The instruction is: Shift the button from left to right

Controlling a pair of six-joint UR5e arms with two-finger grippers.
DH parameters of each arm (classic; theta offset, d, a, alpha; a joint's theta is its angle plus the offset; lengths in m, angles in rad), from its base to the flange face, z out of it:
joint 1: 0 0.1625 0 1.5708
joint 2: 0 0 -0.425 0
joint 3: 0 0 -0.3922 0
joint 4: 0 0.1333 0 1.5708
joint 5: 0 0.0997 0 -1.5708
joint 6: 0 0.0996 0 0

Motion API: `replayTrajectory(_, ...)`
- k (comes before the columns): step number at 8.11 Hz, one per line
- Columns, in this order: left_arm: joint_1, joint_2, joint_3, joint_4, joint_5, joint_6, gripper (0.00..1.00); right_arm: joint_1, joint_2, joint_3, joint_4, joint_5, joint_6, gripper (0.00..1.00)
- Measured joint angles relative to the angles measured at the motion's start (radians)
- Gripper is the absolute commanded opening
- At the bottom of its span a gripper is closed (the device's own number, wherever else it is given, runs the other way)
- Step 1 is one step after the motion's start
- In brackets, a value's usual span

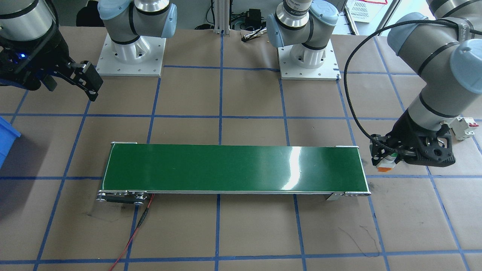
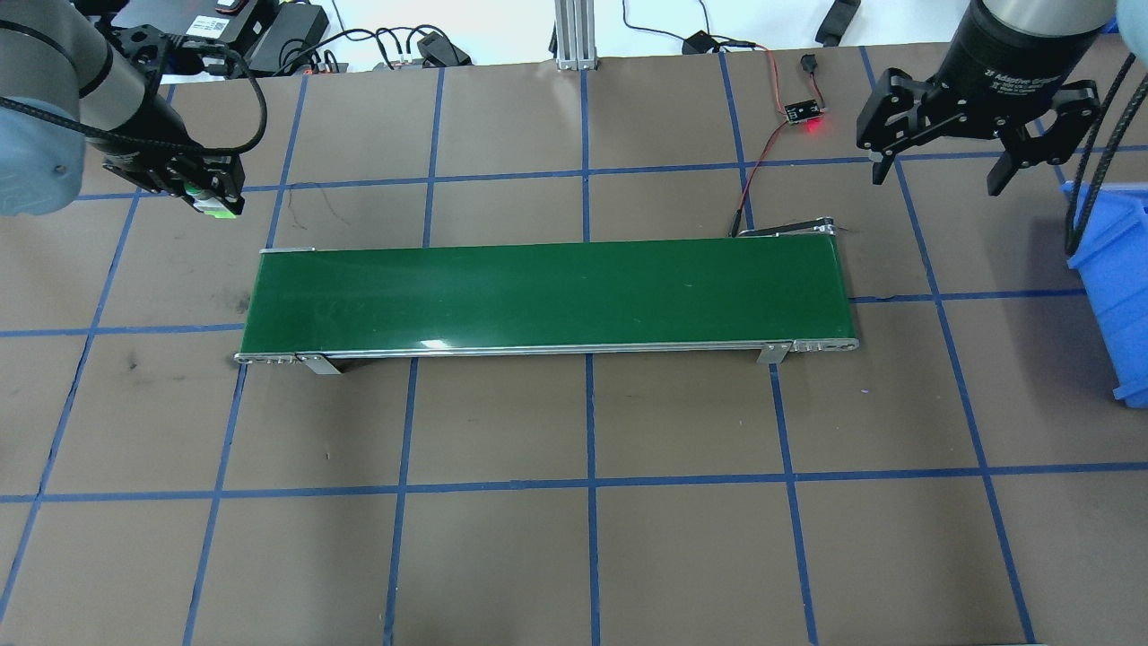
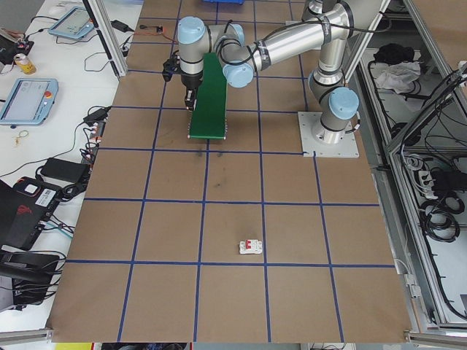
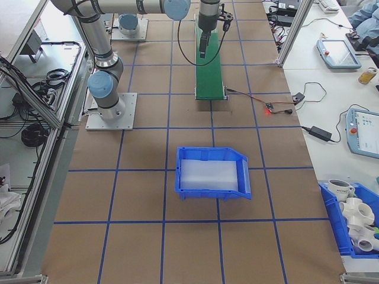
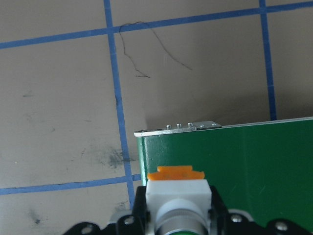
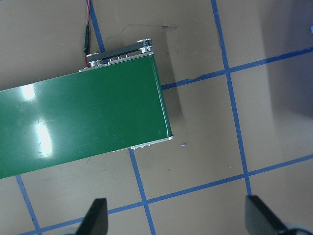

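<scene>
Your left gripper point(image 1: 389, 160) has its fingers clamped on the button point(image 1: 386, 165), holding it off the brown-papered bench point(image 1: 244, 233) just beyond the left end of the green conveyor belt point(image 1: 233, 169). In the left wrist view you see the button point(image 5: 178, 198) from above its white-grey body, orange-red base pointing away and the green cap toward the camera, with the belt's corner point(image 5: 230, 161) in view just beyond it. From overhead the left gripper point(image 2: 208, 196) sits near the belt's far left corner, a spot of green showing between the fingers. Your right gripper point(image 2: 973, 148) hangs with its fingers spread wide apart and nothing between them, past the belt's right end and beside a blue bin point(image 2: 1117, 296). A white circuit breaker with a red tab point(image 1: 465, 127) lies on the bench close behind the left arm.
</scene>
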Motion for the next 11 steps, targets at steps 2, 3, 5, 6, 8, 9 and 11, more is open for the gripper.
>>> replayTrajectory(2,-0.025,-0.024,-0.026,0.010,0.005,-0.011,0.00,0.000,0.000,0.001,0.000,-0.001,0.000,1.00)
replayTrajectory(3,-0.027,-0.038,-0.045,0.019,0.007,0.039,0.00,0.000,0.000,0.001,0.000,-0.001,0.000,1.00)
replayTrajectory(5,-0.014,-0.064,-0.062,0.027,0.008,0.099,0.00,0.000,0.000,0.001,-0.002,-0.002,-0.001,1.00)
replayTrajectory(6,-0.006,-0.078,-0.064,0.028,0.009,0.107,0.00,0.001,0.000,0.002,-0.003,-0.002,-0.001,1.00)
replayTrajectory(8,0.015,-0.110,-0.068,0.028,0.007,0.106,0.00,0.000,0.000,0.001,-0.005,-0.001,-0.001,1.00)
replayTrajectory(9,0.021,-0.119,-0.076,0.028,0.006,0.101,0.00,0.000,0.001,0.000,-0.006,-0.001,-0.001,1.00)
replayTrajectory(11,0.024,-0.131,-0.108,0.041,0.004,0.086,0.00,0.000,0.001,0.001,-0.006,-0.002,0.000,1.00)
